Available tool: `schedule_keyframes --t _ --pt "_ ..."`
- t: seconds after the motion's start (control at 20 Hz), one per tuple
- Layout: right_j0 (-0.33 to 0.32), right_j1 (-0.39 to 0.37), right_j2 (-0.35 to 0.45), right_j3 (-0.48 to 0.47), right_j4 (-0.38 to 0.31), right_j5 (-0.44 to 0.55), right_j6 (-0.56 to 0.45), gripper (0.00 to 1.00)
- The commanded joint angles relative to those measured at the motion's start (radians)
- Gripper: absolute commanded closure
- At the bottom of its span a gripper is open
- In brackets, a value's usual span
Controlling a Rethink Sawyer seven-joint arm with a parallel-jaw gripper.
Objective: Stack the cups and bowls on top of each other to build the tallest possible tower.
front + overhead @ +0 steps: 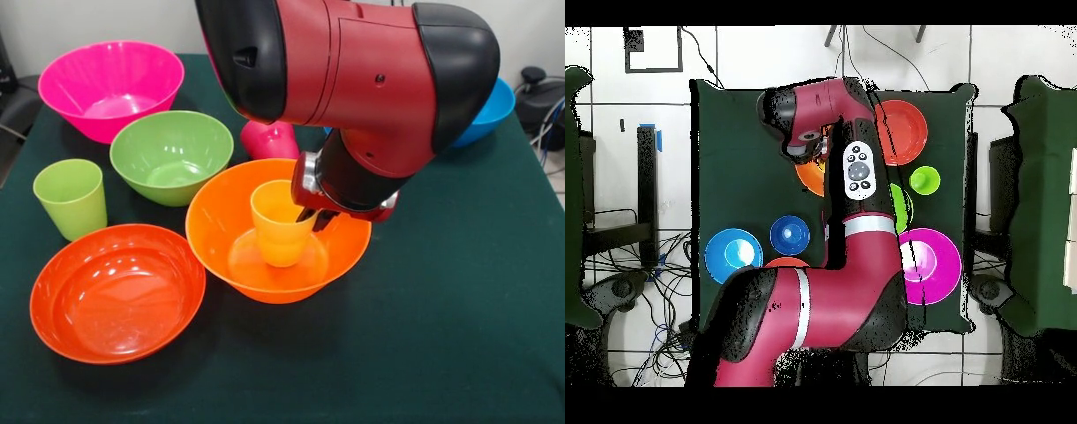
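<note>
A yellow-orange cup [281,223] stands upright inside the big orange bowl [238,231] [808,179] at mid table. My gripper [314,215] hangs at the cup's right rim, under the bulky red arm, and its state is hidden. A red-pink cup [269,140] shows partly behind the orange bowl. To the left are the green bowl [171,156] [898,206], the lime green cup [71,197] [924,180], the big pink bowl [109,86] [931,264] and a shallow red-orange bowl [116,292] [905,131]. In the overhead view the arm covers the gripper.
A light blue bowl [491,111] [732,255] sits at the back right in the front view. The overhead view also shows a small dark blue bowl [790,234] and the edge of another red-orange bowl [786,263]. Dark green cloth covers the table [459,309].
</note>
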Motion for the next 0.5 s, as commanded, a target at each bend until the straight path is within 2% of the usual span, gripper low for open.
schedule_keyframes --t 0.05,0.5 --pt "0.024 0.005 0.007 -0.030 -0.069 0.045 -0.257 1.00" --pt "0.028 0.009 0.013 -0.043 -0.072 0.042 -0.267 1.00"
